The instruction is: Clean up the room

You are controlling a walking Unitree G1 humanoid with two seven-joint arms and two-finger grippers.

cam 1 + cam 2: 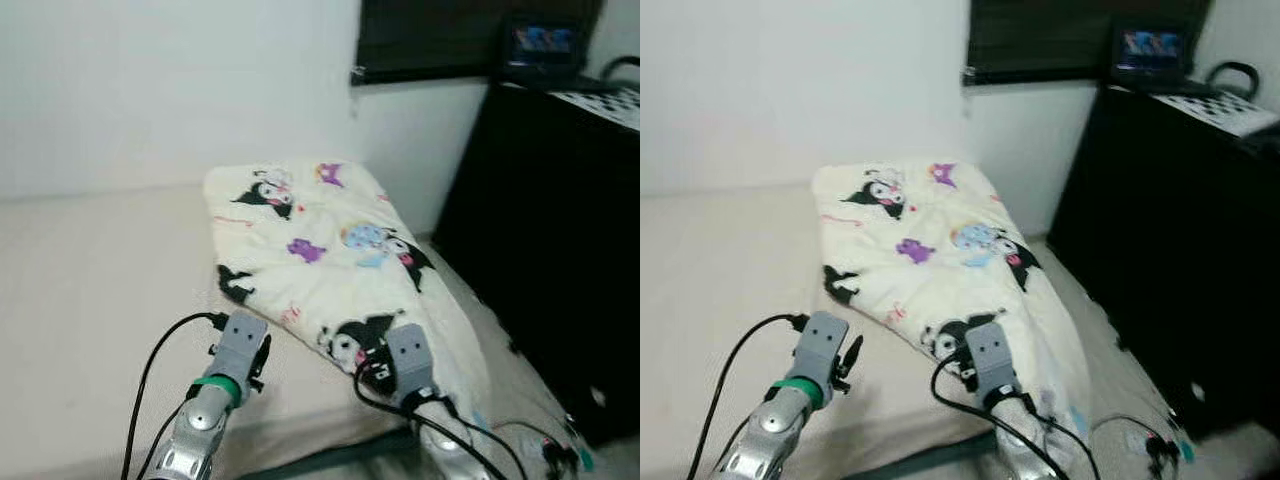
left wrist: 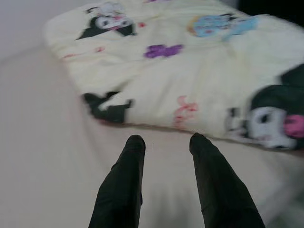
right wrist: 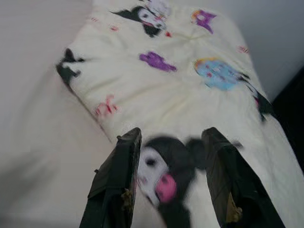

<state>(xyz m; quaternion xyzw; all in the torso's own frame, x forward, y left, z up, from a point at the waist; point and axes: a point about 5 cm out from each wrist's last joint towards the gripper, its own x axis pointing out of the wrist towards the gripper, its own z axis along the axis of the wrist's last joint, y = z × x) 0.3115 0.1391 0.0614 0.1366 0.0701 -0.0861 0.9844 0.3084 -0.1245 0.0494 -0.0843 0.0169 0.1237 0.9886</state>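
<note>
A cream blanket (image 1: 330, 250) printed with cartoon characters lies folded on the right part of a beige bed (image 1: 90, 300), its near end drooping over the bed's edge. My left gripper (image 2: 164, 142) hovers open over the bare sheet just short of the blanket's (image 2: 190, 71) near edge. Above the blanket's (image 3: 166, 90) near corner my right gripper (image 3: 171, 137) is open, a black-and-pink character print between its fingers. In the left eye view, both wrists sit low, the left wrist (image 1: 235, 355) over the sheet and the right wrist (image 1: 408, 365) at the blanket's corner.
A tall black cabinet (image 1: 550, 230) stands close on the right with a small lit screen (image 1: 543, 42) on top. A dark window blind (image 1: 430, 35) hangs on the white wall behind. Cables (image 1: 530, 440) lie on the floor between bed and cabinet.
</note>
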